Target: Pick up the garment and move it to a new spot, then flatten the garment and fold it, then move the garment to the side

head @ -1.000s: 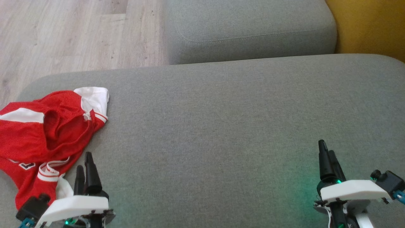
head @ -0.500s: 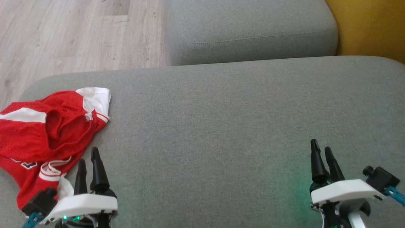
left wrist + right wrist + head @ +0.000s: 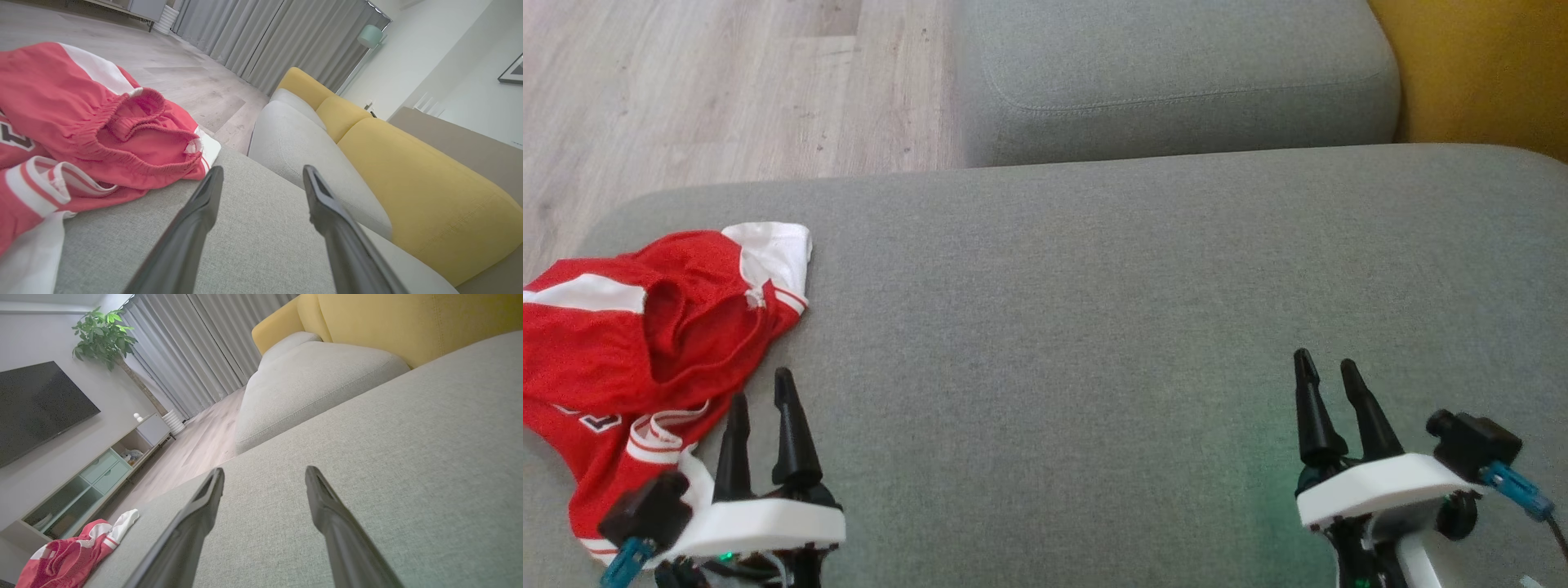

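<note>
The garment (image 3: pixel 629 343) is a crumpled pair of red shorts with white panels, lying at the left end of the grey sofa seat (image 3: pixel 1094 286). Its elastic waistband gapes open toward me (image 3: pixel 135 130), and it also appears small at lower left (image 3: pixel 69 555) in the right wrist view. My left gripper (image 3: pixel 762 388) stands open just right of the garment's near edge, holding nothing. Far off at lower right, my right gripper (image 3: pixel 1327 367) is open and empty over bare cushion.
A second grey cushion (image 3: pixel 1176 73) lies beyond the seat, with a yellow backrest (image 3: pixel 1478 65) at the far right. Wooden floor (image 3: pixel 711 82) runs past the seat's left and far edges. A TV stand (image 3: pixel 94 469) sits across the room.
Both grippers have stayed open and have risen a little in the head view. The right gripper drifted left. The garment lies as before.
</note>
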`<state>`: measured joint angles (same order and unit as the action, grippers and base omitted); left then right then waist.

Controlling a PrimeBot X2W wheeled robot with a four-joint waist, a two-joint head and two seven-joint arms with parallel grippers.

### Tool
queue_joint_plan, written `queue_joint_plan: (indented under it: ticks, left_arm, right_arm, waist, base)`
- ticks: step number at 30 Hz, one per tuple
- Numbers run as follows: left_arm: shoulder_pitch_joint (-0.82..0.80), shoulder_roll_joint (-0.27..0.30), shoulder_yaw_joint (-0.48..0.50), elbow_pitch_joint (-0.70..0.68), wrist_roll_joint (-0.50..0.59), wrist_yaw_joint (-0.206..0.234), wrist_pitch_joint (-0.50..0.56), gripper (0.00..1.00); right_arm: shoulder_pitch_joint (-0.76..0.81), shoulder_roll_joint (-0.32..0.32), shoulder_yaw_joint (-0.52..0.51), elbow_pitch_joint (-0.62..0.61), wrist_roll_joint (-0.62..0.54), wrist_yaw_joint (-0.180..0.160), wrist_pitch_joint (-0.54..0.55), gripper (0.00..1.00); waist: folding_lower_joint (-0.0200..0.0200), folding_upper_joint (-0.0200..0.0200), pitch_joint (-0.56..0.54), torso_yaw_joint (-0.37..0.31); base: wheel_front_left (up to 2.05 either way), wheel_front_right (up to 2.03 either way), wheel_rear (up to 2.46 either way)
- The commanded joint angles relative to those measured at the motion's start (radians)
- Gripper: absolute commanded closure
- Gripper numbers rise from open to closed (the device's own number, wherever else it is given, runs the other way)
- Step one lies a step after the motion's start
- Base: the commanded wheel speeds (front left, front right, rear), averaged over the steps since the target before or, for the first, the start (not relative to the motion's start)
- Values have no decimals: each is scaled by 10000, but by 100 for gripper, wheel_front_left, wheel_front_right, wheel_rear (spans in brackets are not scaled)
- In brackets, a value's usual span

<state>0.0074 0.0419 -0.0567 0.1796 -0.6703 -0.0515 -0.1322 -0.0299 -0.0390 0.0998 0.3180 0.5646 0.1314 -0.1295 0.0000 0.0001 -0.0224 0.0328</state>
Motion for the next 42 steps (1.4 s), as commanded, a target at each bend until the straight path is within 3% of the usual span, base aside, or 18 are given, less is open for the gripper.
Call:
queue_joint_plan:
  ticks: [1,25,42]
  left_arm:
    - [-414,65,176,-380,335,8,-126,0]
    - [-331,76,15,-12,3792,221,-830,0]
    - [-253,83,-128,168,5539,156,-1296,0]
  right_arm:
    - [-544,-81,256,-373,-342,-5,-147,0]
    - [-520,-100,626,-293,-3641,-7,-854,0]
    - [-515,-112,310,-204,-5503,-7,-1322,0]
  waist:
    - [0,-1,-9,0]
    - [0,-1,-128,9]
    - [0,-1,-215,-43]
  base:
    - [0,0,0]
    - [0,0,0]
    - [0,0,0]
